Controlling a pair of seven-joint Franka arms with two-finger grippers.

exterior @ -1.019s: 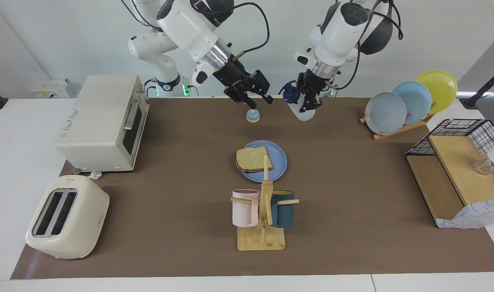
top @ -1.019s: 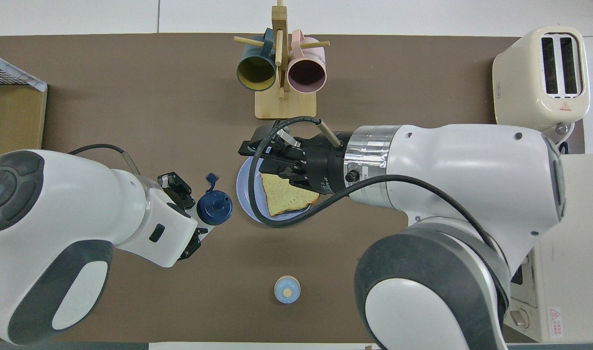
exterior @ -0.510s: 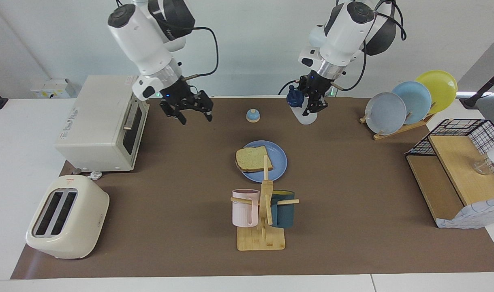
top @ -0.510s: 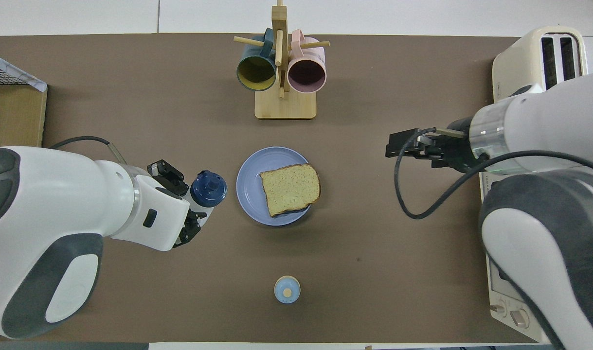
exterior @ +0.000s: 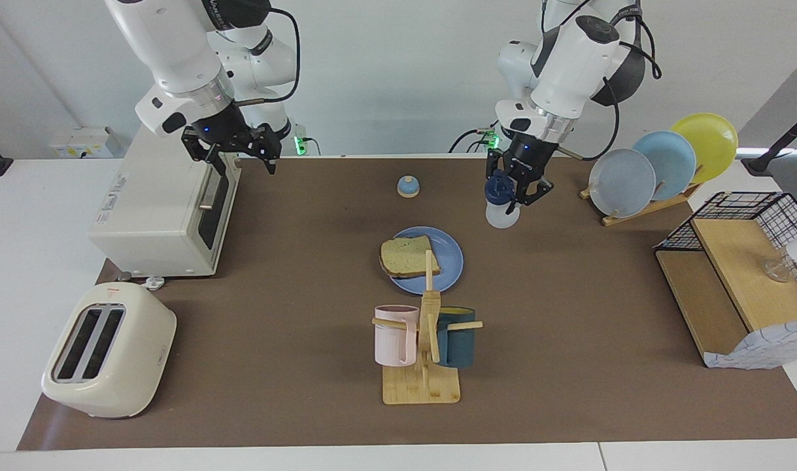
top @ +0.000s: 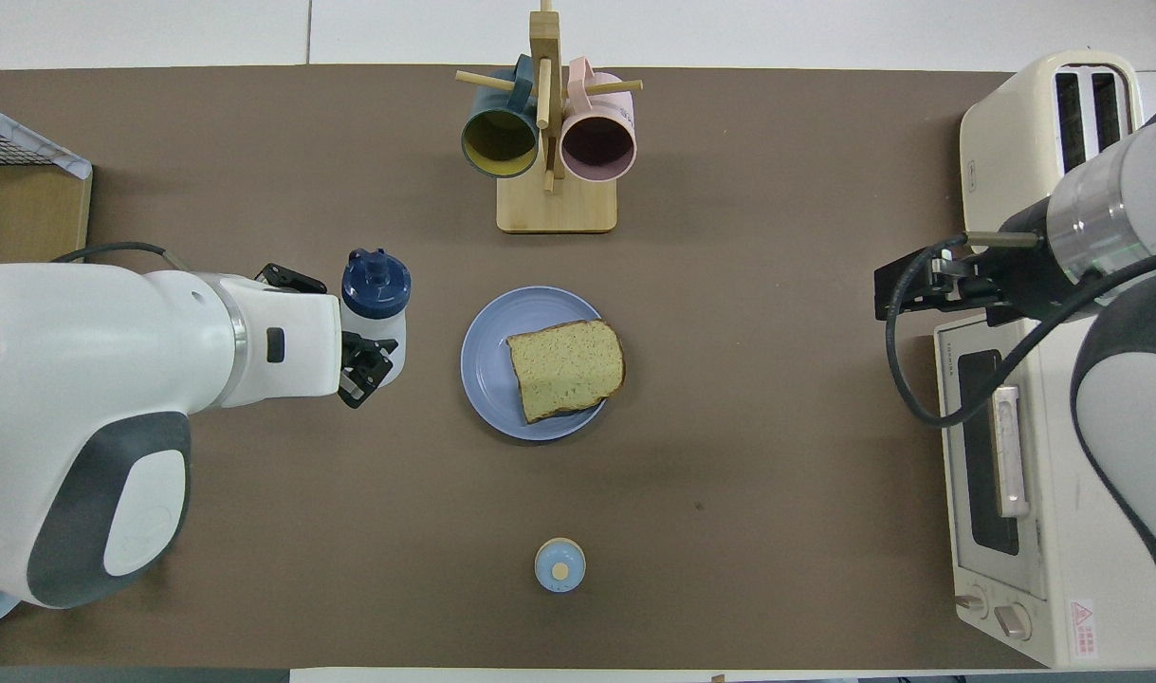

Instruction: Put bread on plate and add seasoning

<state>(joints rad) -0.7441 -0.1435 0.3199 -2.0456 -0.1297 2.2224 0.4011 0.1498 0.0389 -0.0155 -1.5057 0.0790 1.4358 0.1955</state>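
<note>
Since the earlier frames the right gripper [exterior: 240, 155] has swung away from the plate [exterior: 452, 261] toward the toaster oven [exterior: 166, 199] at the right arm's end of the table, jaws released and empty. Meanwhile the left gripper [exterior: 520, 193] has carried the seasoning [exterior: 499, 204], clenched in its jaws, out over the mat just beside the plate. Bread [exterior: 408, 255] lies flat on the plate near the mug rack [exterior: 424, 340], so that step looks finished; what remains is bringing the bottle over the slice and shaking.
</note>
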